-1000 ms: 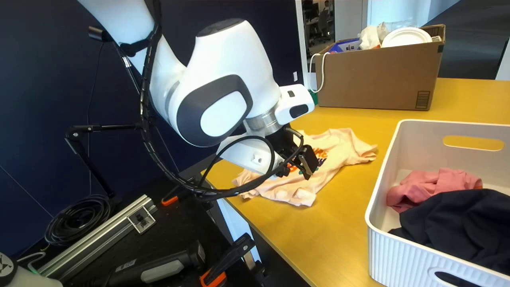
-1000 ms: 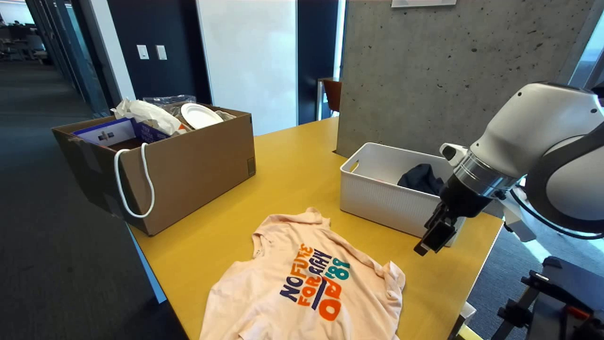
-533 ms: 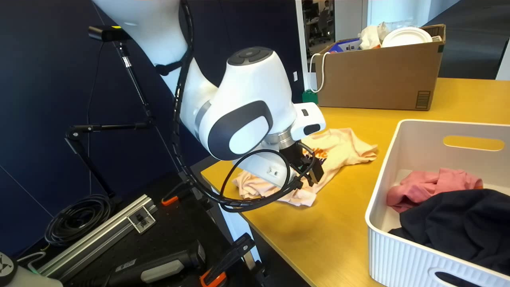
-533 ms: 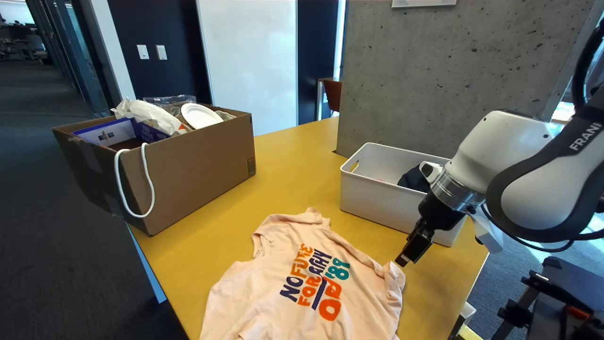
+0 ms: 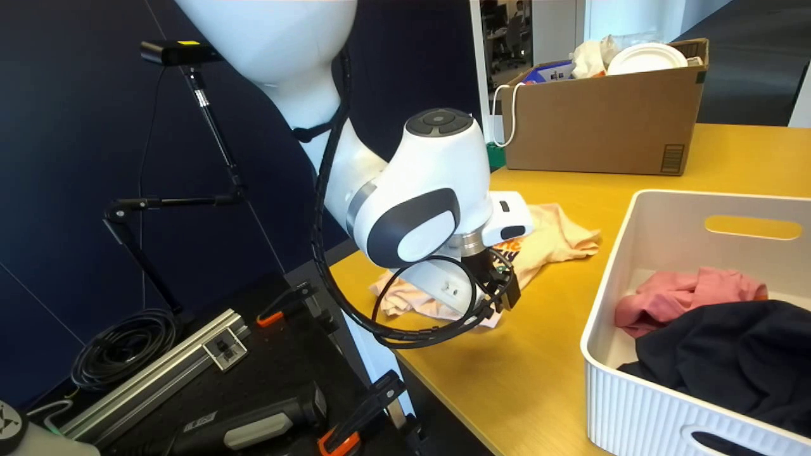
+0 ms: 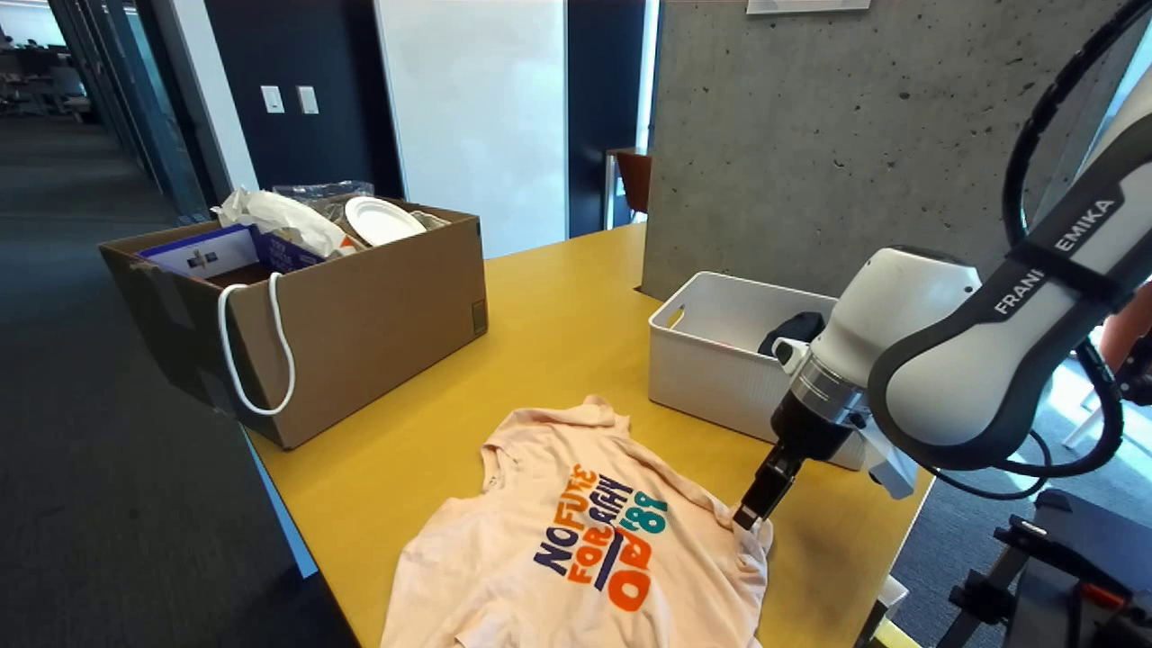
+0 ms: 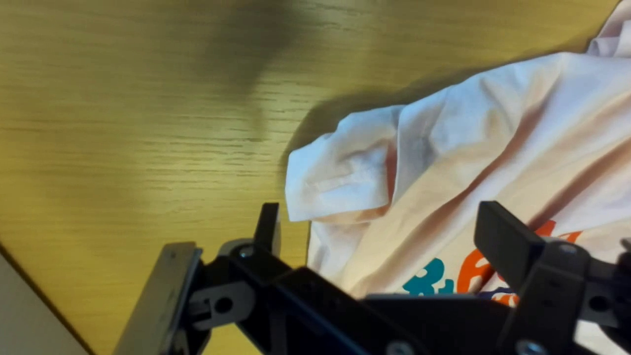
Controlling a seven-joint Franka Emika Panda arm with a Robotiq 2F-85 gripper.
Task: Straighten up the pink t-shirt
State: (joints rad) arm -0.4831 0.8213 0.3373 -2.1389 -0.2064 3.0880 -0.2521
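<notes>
On table, creased pink t-shirt.

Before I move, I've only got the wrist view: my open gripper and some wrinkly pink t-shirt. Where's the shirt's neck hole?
Observer: In an exterior view, the pink t-shirt has its neck hole on the opposite side of the print from the gripper.
Operator: Cool! Are there more clothes anywhere?
Observer: Yes. In an exterior view, a rose-pink cloth and a dark cloth lie together in the white basket.
</notes>
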